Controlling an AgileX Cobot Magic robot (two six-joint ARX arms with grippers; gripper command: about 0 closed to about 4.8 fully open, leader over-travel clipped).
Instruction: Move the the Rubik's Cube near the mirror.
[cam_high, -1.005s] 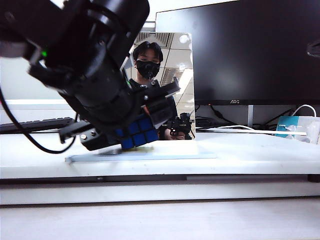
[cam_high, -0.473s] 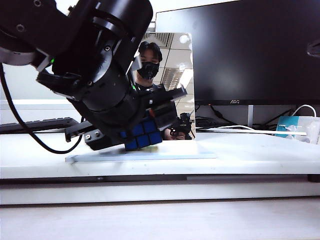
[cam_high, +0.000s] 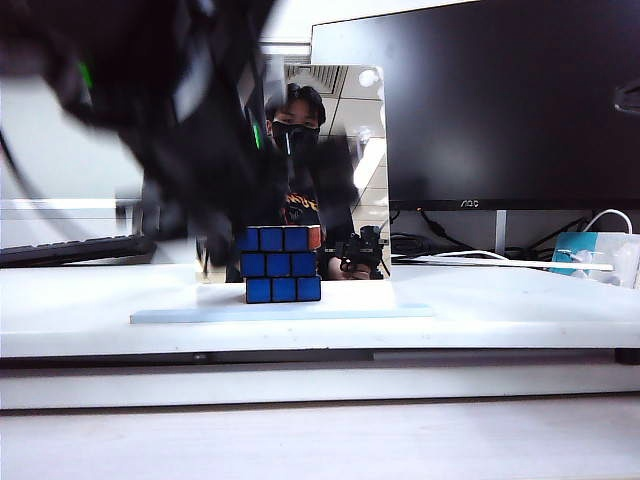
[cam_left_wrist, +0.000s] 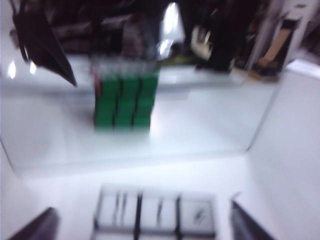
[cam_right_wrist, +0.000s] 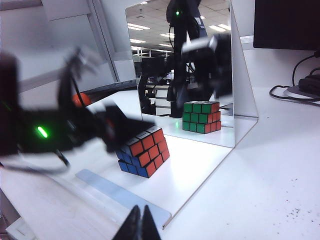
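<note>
The Rubik's Cube (cam_high: 279, 264) sits on the pale base plate (cam_high: 380, 311) just in front of the mirror (cam_high: 365, 150). The left gripper (cam_left_wrist: 140, 227) is blurred, but its jaws look spread above the cube, holding nothing. The right gripper (cam_right_wrist: 140, 223) hangs well off, fingers together.

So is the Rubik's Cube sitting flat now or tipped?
Flat: the Rubik's Cube rests squarely before the mirror, left gripper open above it.
</note>
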